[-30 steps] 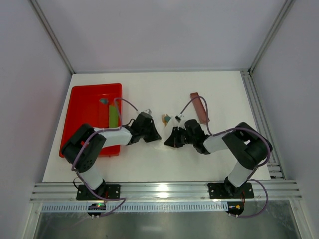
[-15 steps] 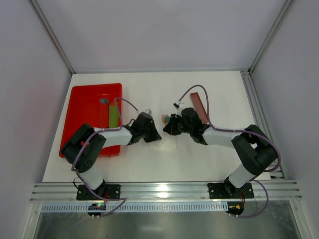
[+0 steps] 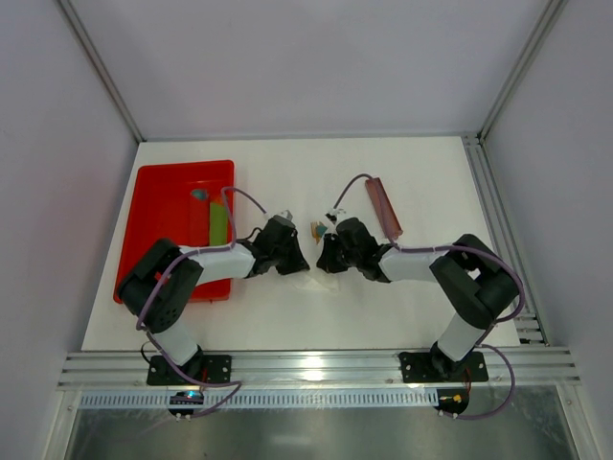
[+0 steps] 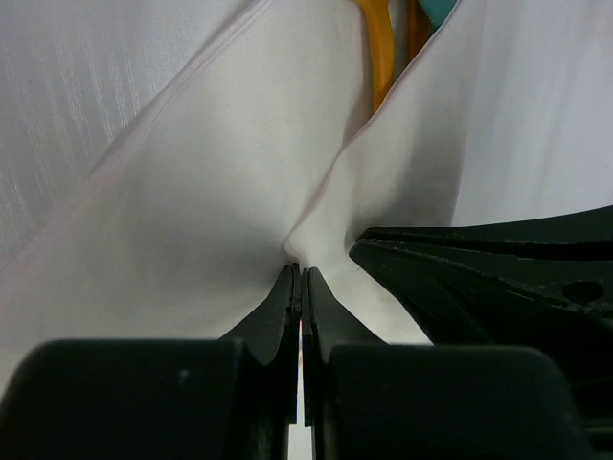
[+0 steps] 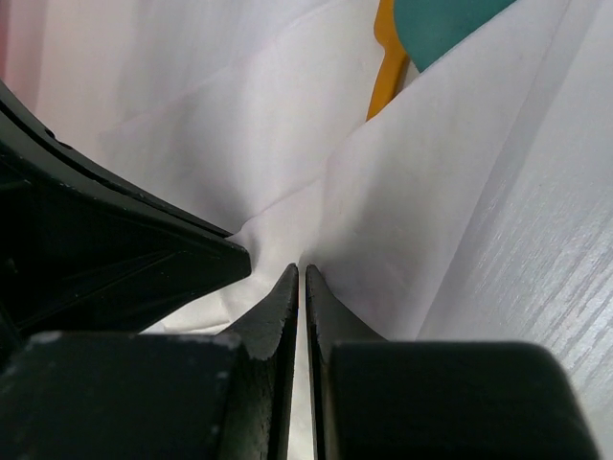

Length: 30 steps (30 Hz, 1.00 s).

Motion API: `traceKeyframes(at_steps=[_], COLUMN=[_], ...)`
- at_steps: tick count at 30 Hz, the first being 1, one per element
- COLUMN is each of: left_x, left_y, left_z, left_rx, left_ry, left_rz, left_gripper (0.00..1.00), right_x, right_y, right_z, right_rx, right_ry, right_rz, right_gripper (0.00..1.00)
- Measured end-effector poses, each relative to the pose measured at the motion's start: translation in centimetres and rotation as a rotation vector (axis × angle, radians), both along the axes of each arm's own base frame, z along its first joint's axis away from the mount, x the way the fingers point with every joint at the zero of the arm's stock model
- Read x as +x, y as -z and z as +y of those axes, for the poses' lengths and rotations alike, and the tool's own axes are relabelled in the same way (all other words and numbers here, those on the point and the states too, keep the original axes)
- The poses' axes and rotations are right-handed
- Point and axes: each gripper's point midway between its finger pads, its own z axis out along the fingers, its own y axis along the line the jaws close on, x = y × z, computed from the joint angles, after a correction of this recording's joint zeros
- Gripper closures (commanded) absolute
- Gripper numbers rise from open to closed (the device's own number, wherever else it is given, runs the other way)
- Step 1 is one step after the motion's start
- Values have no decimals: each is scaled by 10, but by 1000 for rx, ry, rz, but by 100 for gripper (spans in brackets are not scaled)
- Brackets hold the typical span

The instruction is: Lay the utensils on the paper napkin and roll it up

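Left jaws and right jaws both clenched on the paper napkin (image 4: 192, 192), pinching its folds facing each other mid tabletop (image 3: 383, 307); orange utensils (image 4: 377, 53) poke from the folds.

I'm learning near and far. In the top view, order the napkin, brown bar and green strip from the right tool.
1. paper napkin, pinched at the right tool.
2. reddish-brown bar, farther back on its right.
3. green strip, far left in the red tray.
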Motion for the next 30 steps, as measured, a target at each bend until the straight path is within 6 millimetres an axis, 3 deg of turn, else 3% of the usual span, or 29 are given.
traceKeyframes(at_steps=[12,13,15,17,21,24,30], left_x=[-1,-1,-2,-2,-5,-9,-25], left_y=[0,-1,0,-2,-7,-12,-4], left_z=[2,3,5,8,27,44,64], left_rx=[25,30,44,71,160,222,257], left_ry=[-4,-2,-4,-7,-27,-56,-88], left_rz=[14,16,22,25,20,19,32], left_gripper=[98,91,86,73,57,49,46], right_x=[1,1,0,0,0,0,-1], right_y=[2,2,2,3,3,3,3], right_z=[1,1,2,2,2,2,4], right_rx=[-99,-102,-102,-104,-100,-97,-90], right_ry=[30,31,30,33,40,47,55], right_rz=[-17,-19,-20,-20,-17,-14,-12], right_gripper=[94,94,94,94,94,94,94])
